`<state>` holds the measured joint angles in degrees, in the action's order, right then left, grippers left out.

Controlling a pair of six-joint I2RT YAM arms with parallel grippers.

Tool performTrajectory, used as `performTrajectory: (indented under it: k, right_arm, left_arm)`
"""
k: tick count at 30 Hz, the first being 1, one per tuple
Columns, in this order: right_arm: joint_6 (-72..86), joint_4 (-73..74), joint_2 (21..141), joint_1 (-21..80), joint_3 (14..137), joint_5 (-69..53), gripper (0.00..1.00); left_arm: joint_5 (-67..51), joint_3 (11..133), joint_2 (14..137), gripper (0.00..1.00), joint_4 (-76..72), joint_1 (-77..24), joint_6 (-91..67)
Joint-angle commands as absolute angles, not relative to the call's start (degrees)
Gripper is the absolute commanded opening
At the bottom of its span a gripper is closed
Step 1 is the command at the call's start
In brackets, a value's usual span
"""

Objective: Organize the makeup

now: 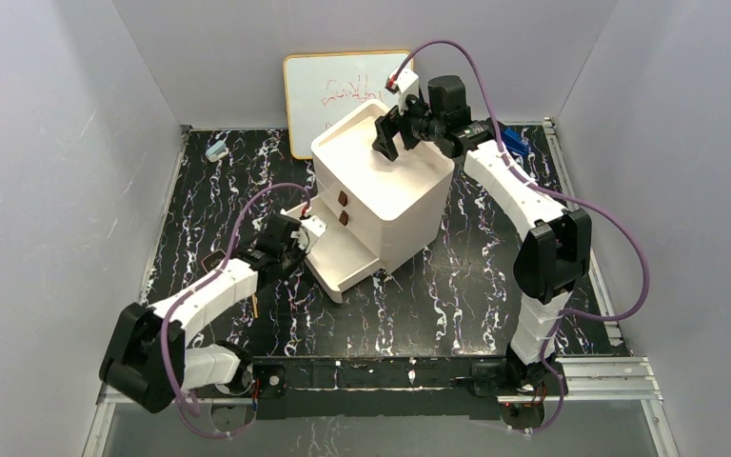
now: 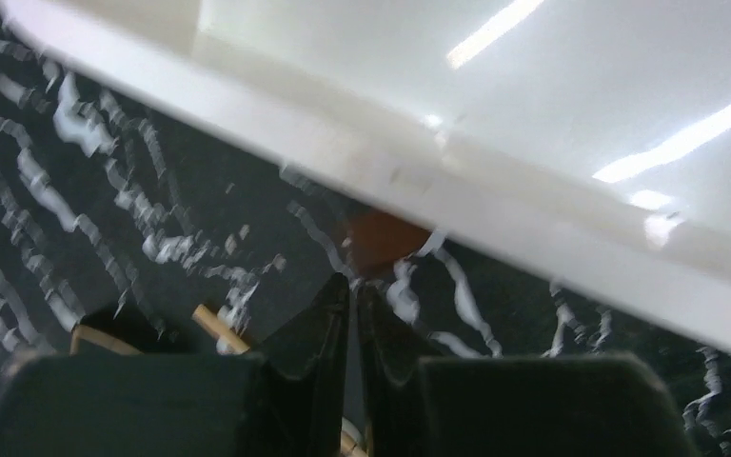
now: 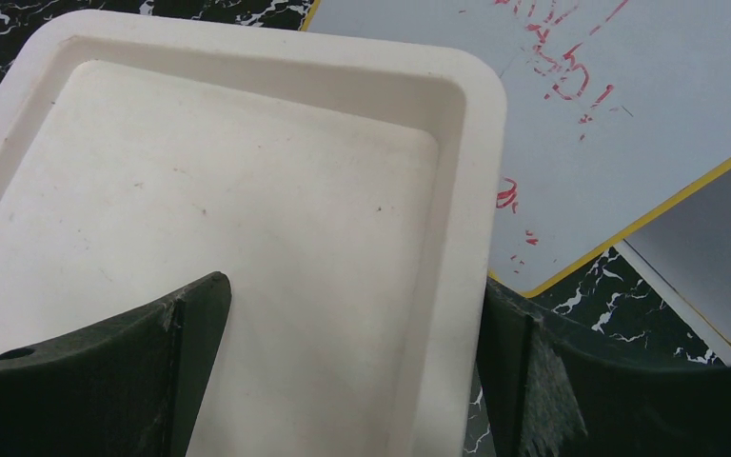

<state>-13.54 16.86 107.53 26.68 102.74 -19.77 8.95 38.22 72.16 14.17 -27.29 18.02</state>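
A white drawer organizer (image 1: 385, 186) stands mid-table with its bottom drawer (image 1: 343, 262) pulled out toward the lower left. My left gripper (image 1: 306, 228) is at the drawer's front. In the left wrist view it (image 2: 354, 286) is shut, its tips just short of the drawer's brown tab handle (image 2: 381, 238). A tan wooden-handled brush (image 2: 211, 326) lies on the table under the fingers. A thin tan stick (image 1: 255, 307) lies by the left arm. My right gripper (image 1: 392, 133) is open and empty over the organizer's bare top tray (image 3: 200, 190), straddling its rim. The other makeup is hidden.
A whiteboard (image 1: 328, 90) with red marks leans at the back behind the organizer. A small pale-blue object (image 1: 216, 150) lies at the back left and a blue object (image 1: 514, 145) at the back right. Grey walls close in the black marbled table (image 1: 457, 286).
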Motion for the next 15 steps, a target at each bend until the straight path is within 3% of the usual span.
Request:
performTrajectory:
  k: [1, 2, 3, 4, 11, 15]
  right_arm:
    - [-9.76, 34.78, 115.4, 28.34, 99.23, -25.2, 1.0]
    - [-9.76, 34.8, 115.59, 28.4, 99.35, -25.3, 1.0]
    - [-9.76, 34.76, 115.7, 28.45, 99.35, -25.35, 1.0]
    - [-9.82, 34.68, 115.75, 28.53, 99.26, -25.44, 1.0]
    - [-9.8, 34.06, 115.56, 28.75, 98.35, -25.4, 1.0]
    - [-9.68, 33.99, 115.55, 29.06, 98.4, -25.4, 1.0]
  left_arm:
    - [23.07, 36.18, 67.38, 0.3, 24.89, -24.86, 18.75]
    - [24.65, 36.24, 66.51, 0.7, 24.64, -24.75, 17.84]
    - [25.56, 36.1, 64.74, 0.81, 24.16, -24.7, 17.3]
    - [25.73, 35.97, 63.11, 0.87, 23.83, -24.62, 17.13]
    - [26.68, 39.51, 58.71, 0.98, 27.71, -21.09, 13.01]
    - [27.01, 43.75, 63.38, 0.94, 30.32, -18.47, 12.6]
